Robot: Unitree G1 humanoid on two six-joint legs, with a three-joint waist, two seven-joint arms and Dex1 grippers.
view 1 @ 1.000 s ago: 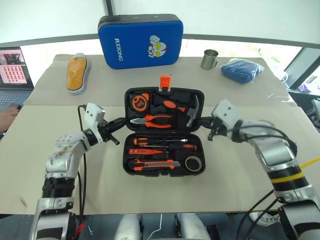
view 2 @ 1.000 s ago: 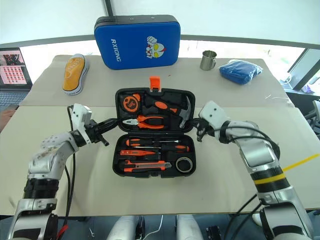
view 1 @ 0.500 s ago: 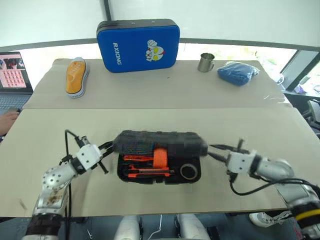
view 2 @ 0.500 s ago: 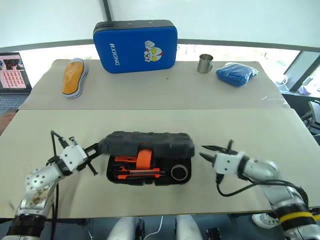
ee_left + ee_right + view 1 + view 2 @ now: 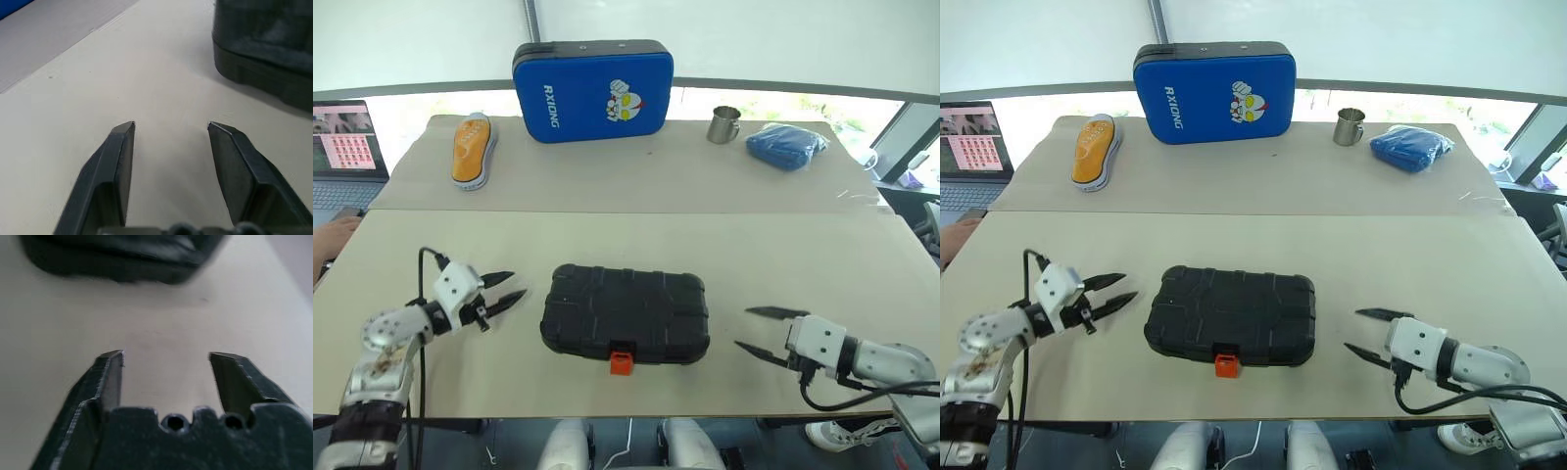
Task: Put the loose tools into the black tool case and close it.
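Tabletop [image 5: 431, 387] in pale beige carries the black tool case [image 5: 626, 312] at the lower centre of the frame, lid down flat, ribbed top facing up, its orange latch [image 5: 622, 361] at the near edge. Left gripper [image 5: 508, 289] sits at the lower left, just beside the case's left end but apart from it, jaws spread and holding nothing. Right gripper [image 5: 756, 330] sits at the lower right, near the case's right end and also clear of it, jaws spread wide and empty. Along the upper part of the frame stand a blue cartoon-printed case [image 5: 593, 75], an orange shoe [image 5: 472, 163] at upper left, a metal mug [image 5: 723, 123] and a blue cloth bundle [image 5: 787, 145] at upper right.
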